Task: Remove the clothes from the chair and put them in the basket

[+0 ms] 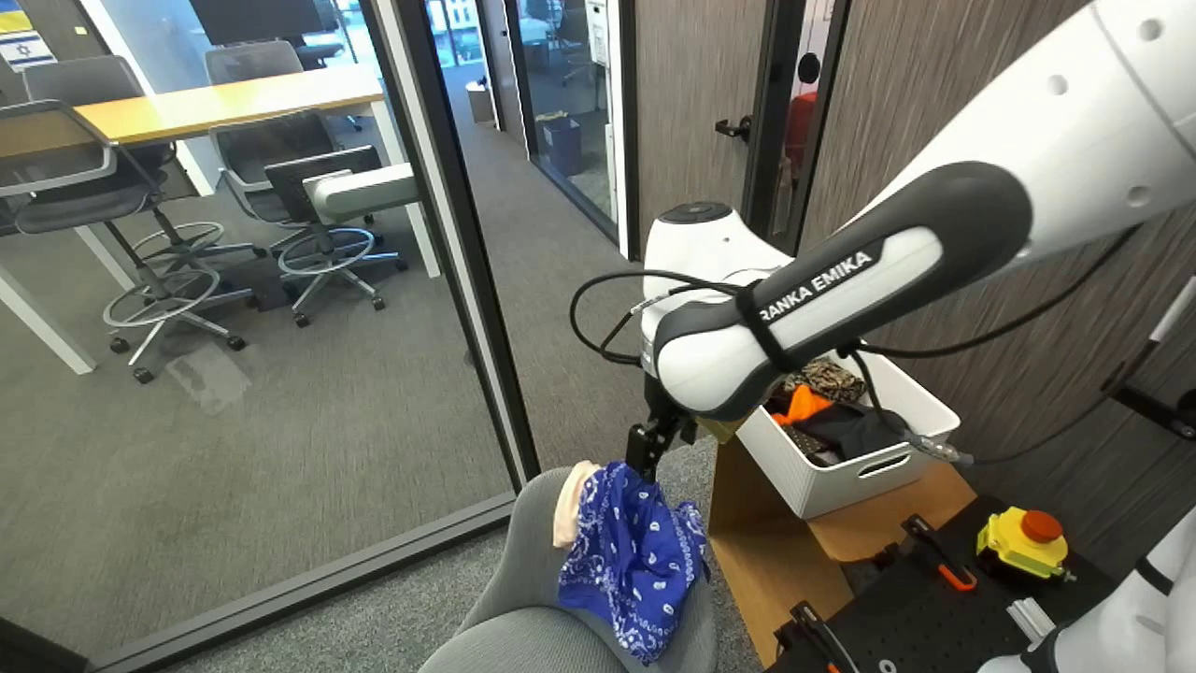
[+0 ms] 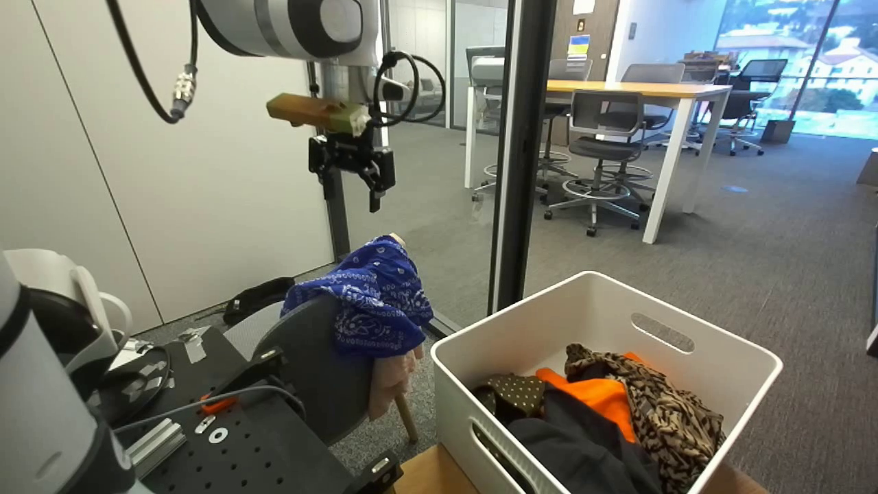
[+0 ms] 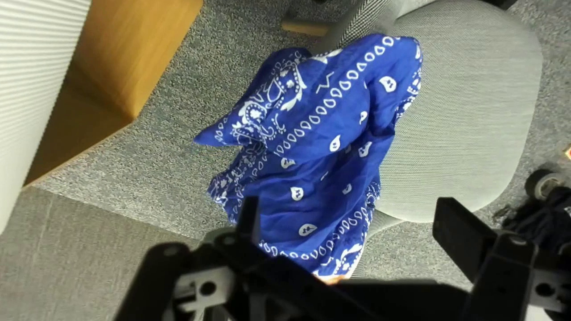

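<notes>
In wrist view, the gripper (image 3: 347,214) gaped above cloth (image 3: 308,169) that seemed light, soft and best pinched at its two-o'clock fold (image 3: 381,111).

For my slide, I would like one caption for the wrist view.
Open pincer above a white-patterned blue cloth draped over a gray chair.

White arm (image 1: 1056,140); dark panel (image 1: 902,217) lettered EMIKA; looped black cable (image 1: 645,274); black pincer (image 2: 352,197).
</notes>
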Robot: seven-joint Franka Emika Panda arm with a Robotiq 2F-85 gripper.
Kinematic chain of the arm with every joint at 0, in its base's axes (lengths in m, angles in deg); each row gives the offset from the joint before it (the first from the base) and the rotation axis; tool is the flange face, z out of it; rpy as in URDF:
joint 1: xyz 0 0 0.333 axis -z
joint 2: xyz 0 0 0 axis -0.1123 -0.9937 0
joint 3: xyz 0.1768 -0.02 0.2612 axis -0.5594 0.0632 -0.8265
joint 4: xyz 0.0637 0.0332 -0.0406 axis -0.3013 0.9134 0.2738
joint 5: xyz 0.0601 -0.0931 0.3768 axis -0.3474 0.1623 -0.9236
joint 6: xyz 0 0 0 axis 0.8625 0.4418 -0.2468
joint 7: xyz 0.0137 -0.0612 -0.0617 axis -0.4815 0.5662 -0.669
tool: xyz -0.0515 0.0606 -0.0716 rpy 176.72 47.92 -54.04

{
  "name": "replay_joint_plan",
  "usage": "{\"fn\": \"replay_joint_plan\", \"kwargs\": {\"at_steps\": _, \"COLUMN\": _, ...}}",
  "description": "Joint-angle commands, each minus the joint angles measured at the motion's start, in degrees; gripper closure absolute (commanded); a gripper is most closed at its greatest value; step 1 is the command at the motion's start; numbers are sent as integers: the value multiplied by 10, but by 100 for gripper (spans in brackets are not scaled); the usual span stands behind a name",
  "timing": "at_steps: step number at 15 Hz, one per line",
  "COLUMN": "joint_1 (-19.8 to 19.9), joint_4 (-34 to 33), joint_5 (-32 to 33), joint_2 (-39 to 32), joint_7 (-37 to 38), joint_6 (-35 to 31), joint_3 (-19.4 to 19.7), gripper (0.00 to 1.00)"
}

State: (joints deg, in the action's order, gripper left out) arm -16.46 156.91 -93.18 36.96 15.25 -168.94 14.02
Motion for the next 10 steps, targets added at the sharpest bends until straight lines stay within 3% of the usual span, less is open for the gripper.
{"fn": "replay_joint_plan", "kwargs": {"at_steps": 1, "joint_1": -9, "joint_4": -58, "joint_5": 2, "joint_2": -89, "joint_7": -70, "joint_6": -34, "joint_3": 12, "gripper": 0}}
{"fn": "replay_joint_plan", "kwargs": {"at_steps": 10, "joint_1": 4, "joint_4": -175, "joint_5": 6, "joint_2": -245, "joint_7": -146, "joint_6": -31, "joint_3": 2, "gripper": 0}}
